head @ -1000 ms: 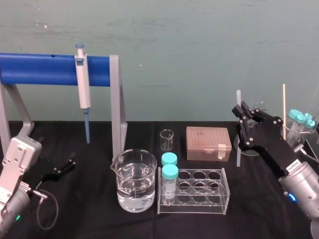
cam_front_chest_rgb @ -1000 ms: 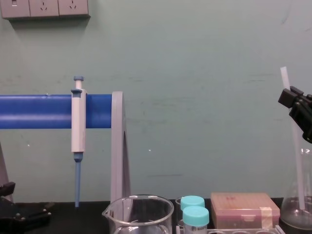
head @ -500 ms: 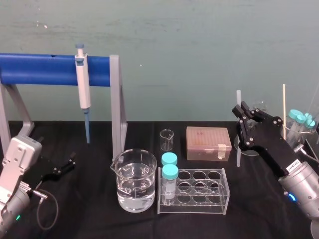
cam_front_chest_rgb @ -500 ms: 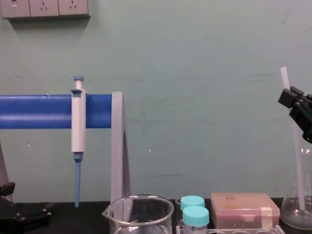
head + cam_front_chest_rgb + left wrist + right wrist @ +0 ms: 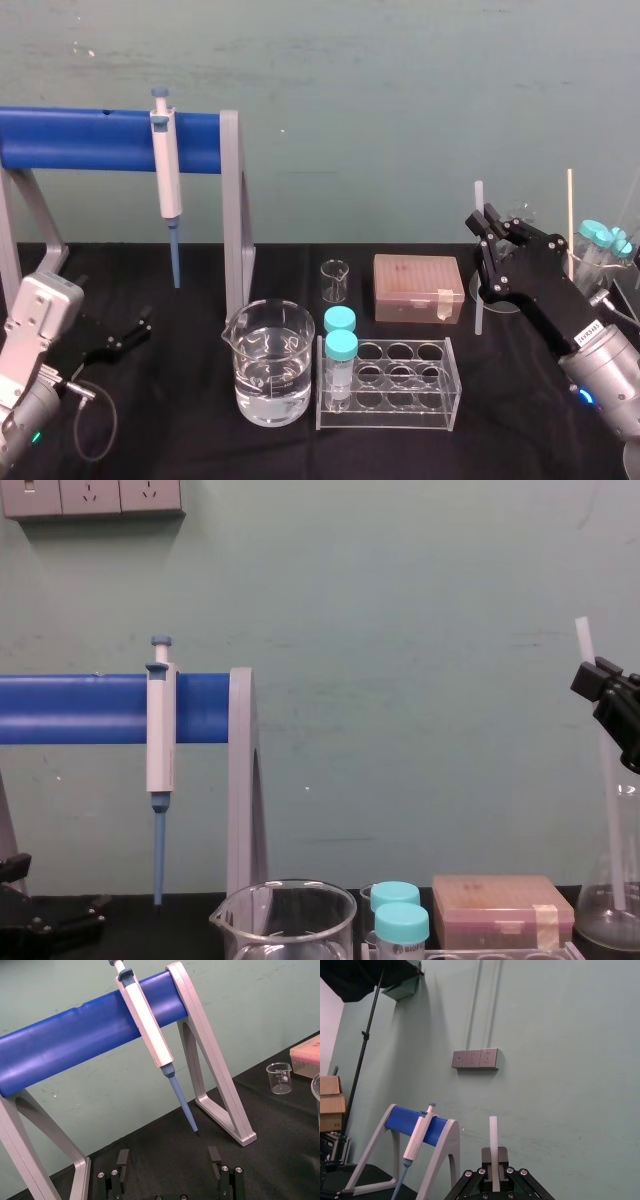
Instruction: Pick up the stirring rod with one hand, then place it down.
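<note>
My right gripper (image 5: 486, 226) is shut on the stirring rod (image 5: 477, 312), a thin translucent white rod held nearly upright at the table's right. The rod's top (image 5: 581, 630) sticks up above the black fingers (image 5: 598, 677), and its lower part (image 5: 614, 825) runs down in front of a glass flask. In the right wrist view the rod (image 5: 493, 1136) rises between the closed jaws of the right gripper (image 5: 493, 1170). I cannot tell whether its lower end touches the black cloth. My left gripper (image 5: 128, 333) rests open and empty at the near left, its fingers (image 5: 122, 1156) spread apart.
A white-and-blue pipette (image 5: 167, 170) hangs on a blue-barred stand (image 5: 90, 138) at the back left. A beaker of water (image 5: 269, 362), a clear tube rack (image 5: 392, 383) with two blue-capped vials, a small beaker (image 5: 334, 281) and a pink box (image 5: 418, 287) fill the middle. The flask (image 5: 612, 900) stands far right.
</note>
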`<control>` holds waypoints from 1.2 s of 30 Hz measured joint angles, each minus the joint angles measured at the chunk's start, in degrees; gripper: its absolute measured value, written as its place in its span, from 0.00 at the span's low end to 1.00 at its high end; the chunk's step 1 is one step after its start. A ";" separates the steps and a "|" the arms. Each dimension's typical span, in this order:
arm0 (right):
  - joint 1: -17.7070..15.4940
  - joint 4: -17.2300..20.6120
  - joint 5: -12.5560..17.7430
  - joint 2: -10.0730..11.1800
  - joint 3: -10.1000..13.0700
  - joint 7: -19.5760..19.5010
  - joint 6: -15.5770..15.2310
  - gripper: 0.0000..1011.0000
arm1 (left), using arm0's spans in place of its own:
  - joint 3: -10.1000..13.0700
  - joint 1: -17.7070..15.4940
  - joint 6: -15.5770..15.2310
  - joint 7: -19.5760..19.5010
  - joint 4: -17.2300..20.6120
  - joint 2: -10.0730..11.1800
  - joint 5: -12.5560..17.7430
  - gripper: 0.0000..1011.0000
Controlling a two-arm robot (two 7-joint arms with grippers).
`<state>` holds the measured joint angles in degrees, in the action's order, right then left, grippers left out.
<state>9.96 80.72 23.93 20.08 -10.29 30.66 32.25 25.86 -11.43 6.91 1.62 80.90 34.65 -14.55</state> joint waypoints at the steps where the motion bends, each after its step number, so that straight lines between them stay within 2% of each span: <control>1: 0.00 0.00 0.00 0.00 0.00 0.00 0.00 0.07 | 0.00 0.00 0.00 0.00 0.00 0.00 0.00 0.99; 36: 0.00 0.00 0.00 0.00 0.00 0.00 0.00 0.07 | 0.00 0.00 0.00 0.00 0.00 0.00 0.00 0.99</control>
<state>9.96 80.73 23.93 20.08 -10.29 30.66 32.25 25.86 -11.43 6.91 1.62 80.90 34.65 -14.55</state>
